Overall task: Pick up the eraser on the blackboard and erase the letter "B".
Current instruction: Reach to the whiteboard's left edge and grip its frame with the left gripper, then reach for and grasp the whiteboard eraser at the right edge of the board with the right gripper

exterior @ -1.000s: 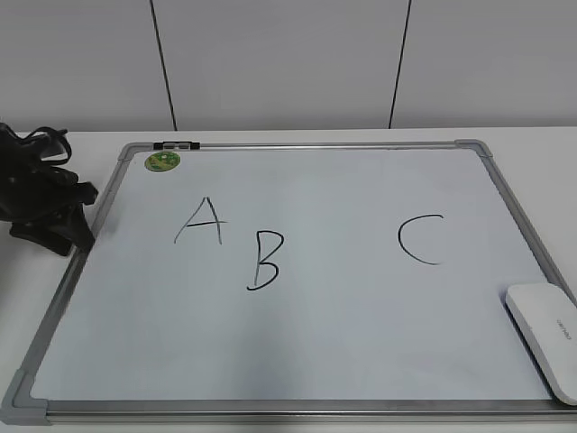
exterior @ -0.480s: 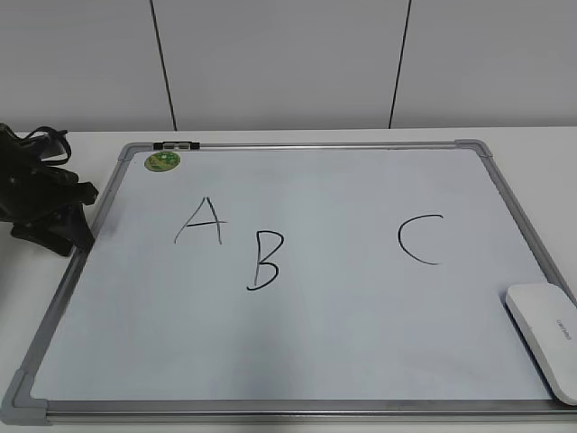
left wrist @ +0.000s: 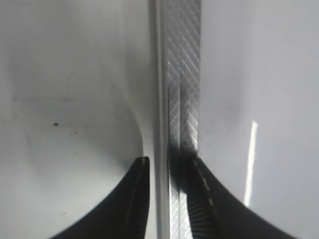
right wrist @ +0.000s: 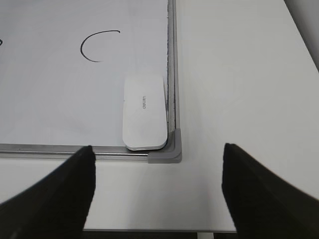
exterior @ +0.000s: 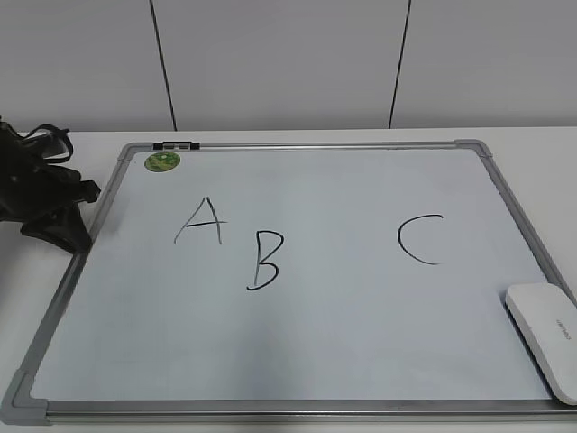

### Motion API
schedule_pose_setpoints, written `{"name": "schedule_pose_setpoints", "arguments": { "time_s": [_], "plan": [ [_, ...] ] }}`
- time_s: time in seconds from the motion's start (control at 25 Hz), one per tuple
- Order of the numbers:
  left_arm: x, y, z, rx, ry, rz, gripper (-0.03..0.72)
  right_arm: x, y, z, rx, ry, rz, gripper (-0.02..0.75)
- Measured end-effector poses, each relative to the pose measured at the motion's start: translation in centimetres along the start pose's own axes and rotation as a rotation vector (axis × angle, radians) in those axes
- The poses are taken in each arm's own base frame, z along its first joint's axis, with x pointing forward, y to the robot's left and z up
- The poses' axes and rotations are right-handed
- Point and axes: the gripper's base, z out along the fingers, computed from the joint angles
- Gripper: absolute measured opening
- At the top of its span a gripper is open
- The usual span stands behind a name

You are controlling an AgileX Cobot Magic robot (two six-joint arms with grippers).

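Note:
The blackboard (exterior: 297, 144) is a white dry-erase board lying flat, with a black "A" (exterior: 202, 221), the letter "B" (exterior: 264, 262) and a "C" (exterior: 419, 239) drawn on it. The eraser (exterior: 545, 338) lies white side up in the board's near right corner. In the right wrist view the eraser (right wrist: 144, 112) sits against the frame corner (right wrist: 167, 152). My right gripper (right wrist: 158, 149) is open and empty, over the table just short of that corner. My left gripper (exterior: 77, 230) is at the board's left edge, its jaws (left wrist: 169, 167) closed on the metal frame (left wrist: 182, 74).
A green round magnet (exterior: 163, 161) sits at the board's far left corner beside a black clip (exterior: 177, 144). White table (right wrist: 239, 74) surrounds the board. A panelled wall stands behind. The table's front edge (right wrist: 149, 230) lies just below the right gripper.
My left gripper has closed at the board's left edge. The eraser and board have not moved.

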Motion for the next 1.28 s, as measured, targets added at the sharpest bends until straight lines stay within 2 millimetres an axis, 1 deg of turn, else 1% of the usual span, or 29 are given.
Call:
{"name": "schedule_pose_setpoints", "arguments": {
  "time_s": [0.08, 0.48, 0.56, 0.68, 0.76, 0.88, 1.0, 1.12, 1.28],
  "plan": [
    [0.0, 0.0, 0.0, 0.003, 0.001, 0.001, 0.033, 0.0, 0.0, 0.0, 0.0, 0.0, 0.0, 0.587],
    [0.0, -0.2, 0.0, 0.003, 0.002, 0.004, 0.029, -0.1, 0.1, -0.1, -0.011, -0.005, 0.005, 0.586],
    [0.0, -0.2, 0.0, 0.003, 0.002, 0.004, 0.029, -0.5, 0.1, -0.5, -0.016, -0.019, 0.008, 0.586],
    [0.0, -0.2, 0.0, 0.003, 0.002, 0.004, 0.029, -2.3, 0.0, -0.7, -0.022, -0.018, 0.011, 0.586],
    [0.0, -0.2, 0.0, 0.004, 0.005, 0.004, 0.029, -4.1, 0.0, 0.4, -0.039, 0.028, 0.021, 0.587],
    [0.0, -0.2, 0.0, 0.004, 0.005, 0.004, 0.029, -5.6, -0.1, 2.5, -0.045, 0.079, 0.027, 0.587],
    [0.0, -0.2, 0.0, 0.004, 0.005, 0.004, 0.029, -7.3, -0.2, 5.1, -0.042, 0.099, 0.032, 0.587],
    [0.0, -0.2, 0.0, 0.004, 0.005, 0.004, 0.029, -8.3, -0.3, 7.5, -0.047, 0.174, 0.034, 0.587],
    [0.0, -0.2, 0.0, 0.004, 0.007, 0.004, 0.029, -8.6, -0.3, 11.1, -0.06, 0.344, 0.017, 0.616]
  ]
}}
